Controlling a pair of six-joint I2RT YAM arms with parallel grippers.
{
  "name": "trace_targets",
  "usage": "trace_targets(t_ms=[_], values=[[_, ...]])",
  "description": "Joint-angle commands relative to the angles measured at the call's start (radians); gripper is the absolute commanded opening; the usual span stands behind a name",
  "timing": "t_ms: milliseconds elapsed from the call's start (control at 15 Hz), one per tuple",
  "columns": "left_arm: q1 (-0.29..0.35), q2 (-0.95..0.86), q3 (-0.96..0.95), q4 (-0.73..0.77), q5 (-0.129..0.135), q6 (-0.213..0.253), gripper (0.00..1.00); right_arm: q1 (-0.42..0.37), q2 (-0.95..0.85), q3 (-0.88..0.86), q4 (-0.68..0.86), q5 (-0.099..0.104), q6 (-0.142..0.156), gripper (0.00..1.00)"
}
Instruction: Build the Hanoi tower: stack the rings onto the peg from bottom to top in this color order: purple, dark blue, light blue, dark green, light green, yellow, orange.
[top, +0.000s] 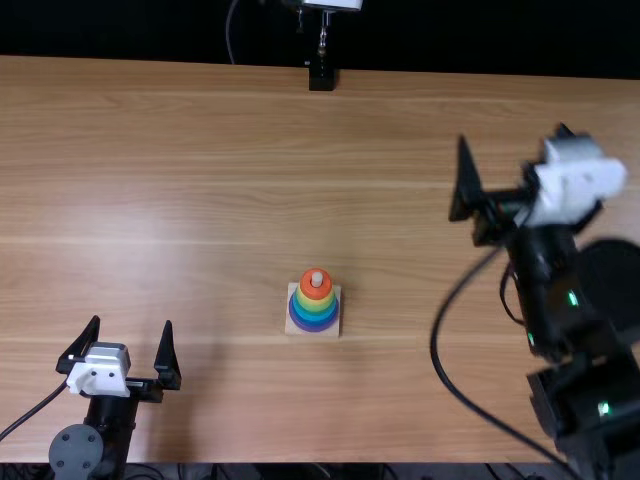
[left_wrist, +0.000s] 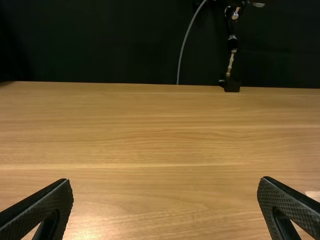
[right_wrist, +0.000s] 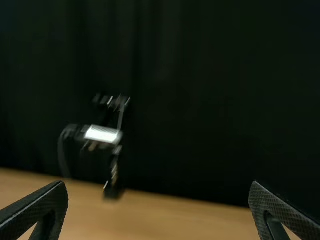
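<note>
Nearest the camera, your right arm (top: 548, 290) reaches up over the right side of the surface (top: 230, 200), and the right pincer (top: 513, 135) is open, its two black fingers spread well apart. The tower lies to the left of that pincer and closer to the surface's near edge, well apart from it. Your left pincer (top: 133, 320) is open too, fingers wide, near the left part of the near edge; the tower stands to its right, also well apart.

The rings (top: 314, 312) are stacked on the peg (top: 317, 279), which rises from a pale square base (top: 292, 328). You can see orange at the top, yellow under it, then green, light blue, and dark blue to purple at the bottom. At the far edge you have a small black stand (top: 321, 77), with a dark curtain (left_wrist: 115, 40) behind.
</note>
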Motion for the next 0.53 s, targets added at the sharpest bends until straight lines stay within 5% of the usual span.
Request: trace_targets(t_ms=[0,200,467], values=[[0.006,-0.011,-0.019,-0.045,0.027,0.008,1.0,-0.067,-0.125,-0.258,0.119,0.009,0.0,1.0],[0.006,-0.011,-0.019,-0.045,0.027,0.008,1.0,-0.174,-0.423,-0.72,0.44,0.005,-0.004,1.0],[0.006,-0.011,-0.019,-0.045,0.027,0.008,1.0,-0.242,-0.77,-1.042,0.44,0.001,0.002,1.0]])
